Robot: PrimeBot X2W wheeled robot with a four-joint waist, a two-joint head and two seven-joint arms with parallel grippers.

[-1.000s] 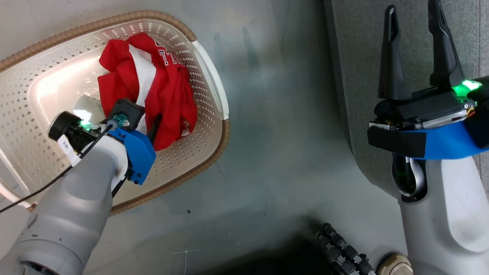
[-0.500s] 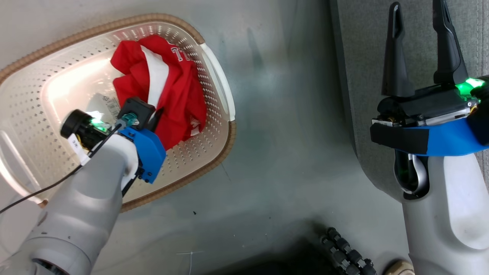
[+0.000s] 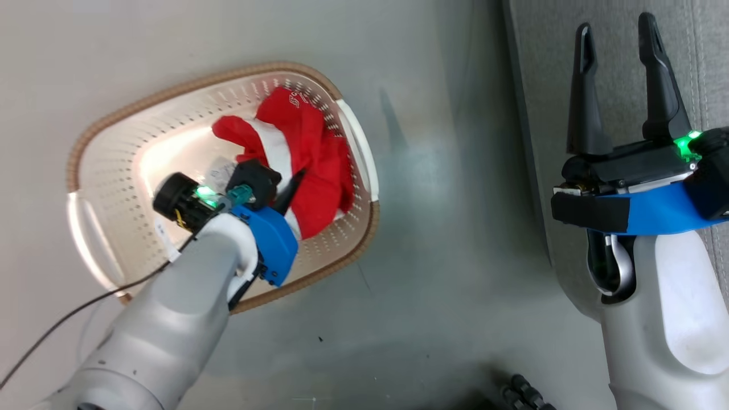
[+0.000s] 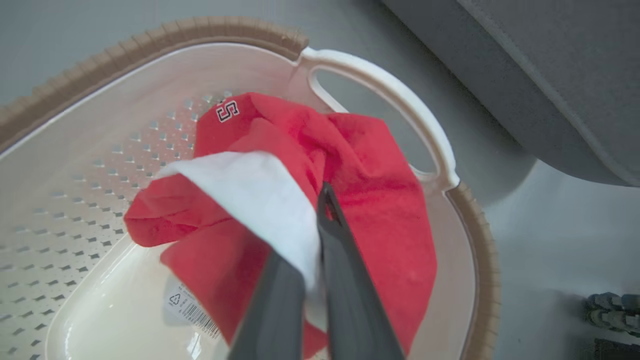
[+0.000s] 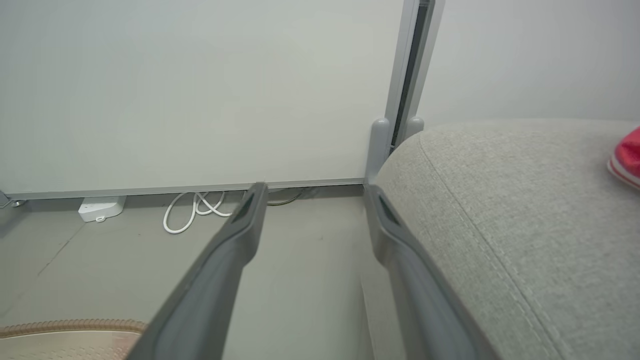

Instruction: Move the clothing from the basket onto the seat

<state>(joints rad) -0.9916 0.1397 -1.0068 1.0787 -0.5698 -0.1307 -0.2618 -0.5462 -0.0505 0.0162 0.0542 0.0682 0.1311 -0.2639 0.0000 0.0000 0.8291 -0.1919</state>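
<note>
Left gripper (image 4: 320,220): you see the two dark fingers pressed together on a fold of the clothing (image 4: 380,200), pinching red cloth and the white stripe between them.
Clothing: it is bunched in a red heap inside the basket (image 3: 188,88), at the end nearest the seat (image 3: 541,57). A small white, dark-edged number shows on its top fold. You cannot tell whether it rests on the base.
Basket: it stands on the grey floor (image 3: 427,228), brown rim all round, with one white handle (image 4: 400,90) just beside the heap. A paper label (image 4: 192,310) lies on its bare base, below the cloth.
Right gripper (image 3: 618,34): the fingers are spread wide with nothing between them. It hangs over the seat's edge, well apart from the basket.
Seat: grey fabric with a rounded edge and a seam, beside the basket with a strip of floor between.
Second red garment (image 5: 627,157): in the right wrist view you see a red piece with white stripes lying on the seat, cut off by the frame edge.
Wall side: a white cable (image 5: 190,215) is coiled on the floor by the skirting.
</note>
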